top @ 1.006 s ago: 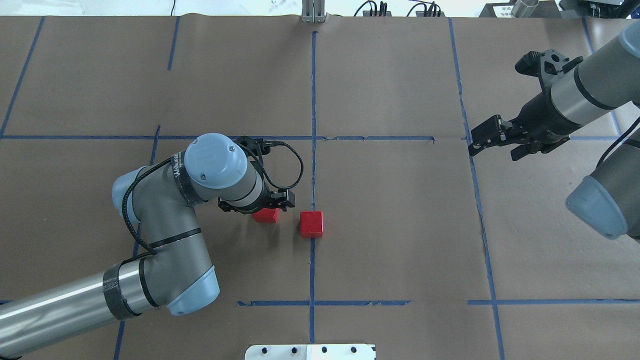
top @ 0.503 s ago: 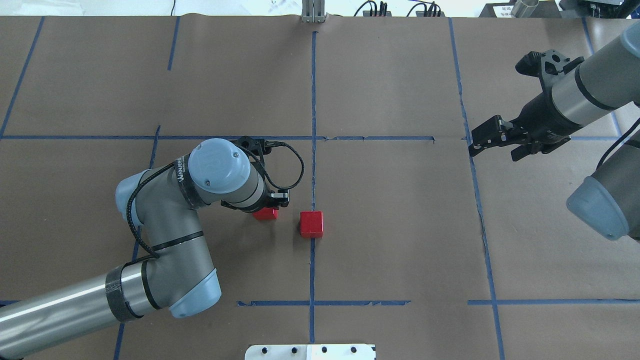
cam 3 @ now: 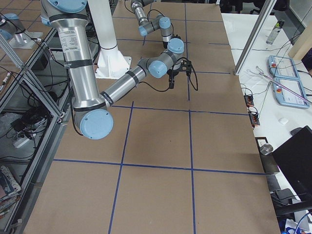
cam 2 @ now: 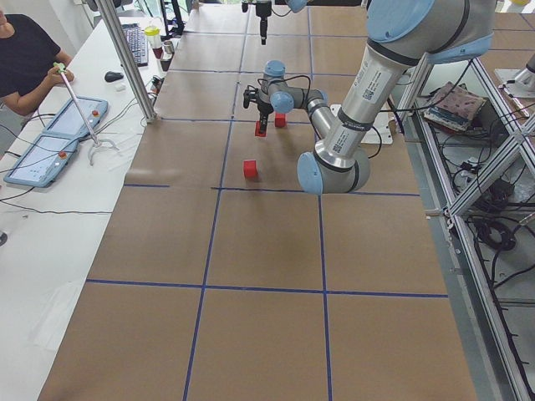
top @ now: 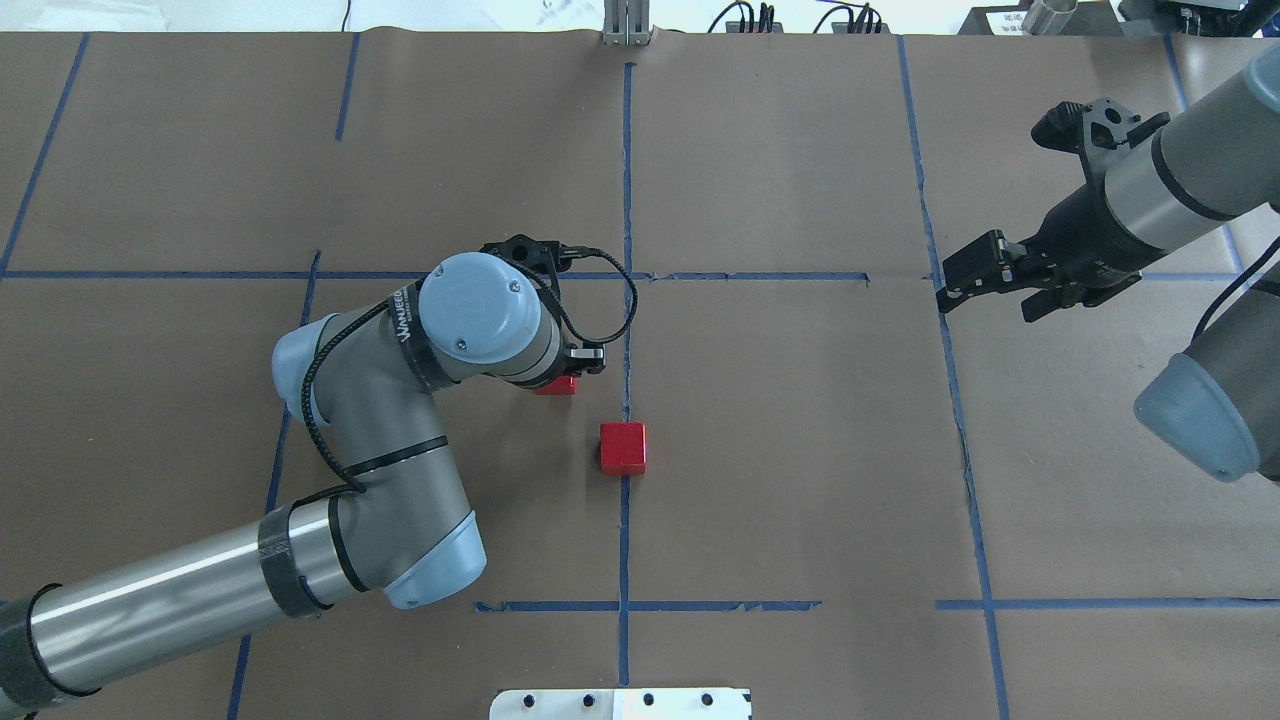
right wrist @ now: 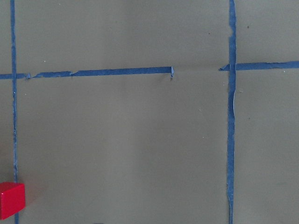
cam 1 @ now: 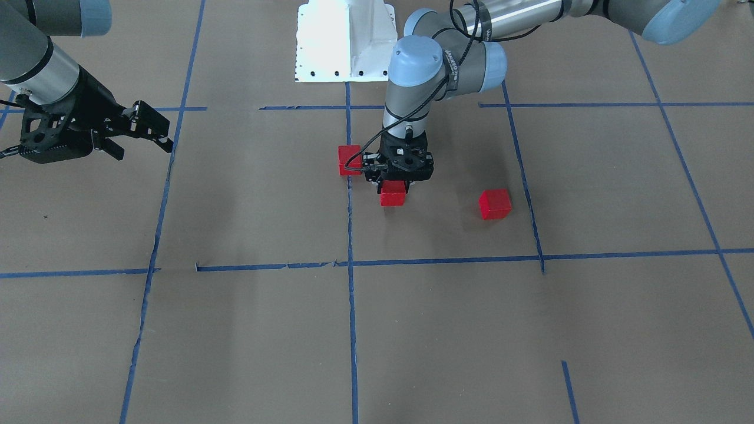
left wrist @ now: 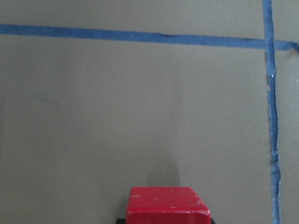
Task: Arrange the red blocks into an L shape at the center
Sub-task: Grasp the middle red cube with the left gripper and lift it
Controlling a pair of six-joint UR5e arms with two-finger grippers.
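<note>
The bench (top: 800,520) is covered in brown paper and marked into cells by blue tape lines (top: 625,200). The left arm (top: 380,440) reaches in from the robot-side edge, near the left corner, bends, and points straight down near the middle. The right arm (top: 1190,180) hangs over the right end of the bench, well apart from everything else; the right jaws are spread apart with nothing between them.

The left jaws are clenched on the first red block (cam 1: 393,196), which shows just below them, a little to the left-end side of the centre tape line. I cannot tell whether it touches the paper. The second red block (cam 1: 349,159) sits on that centre line near the middle of the bench, close to the grasped block, on its robot-edge side, but apart from it. The third red block (cam 1: 495,204) lies alone, further toward the left end and well apart from the other two.
</note>
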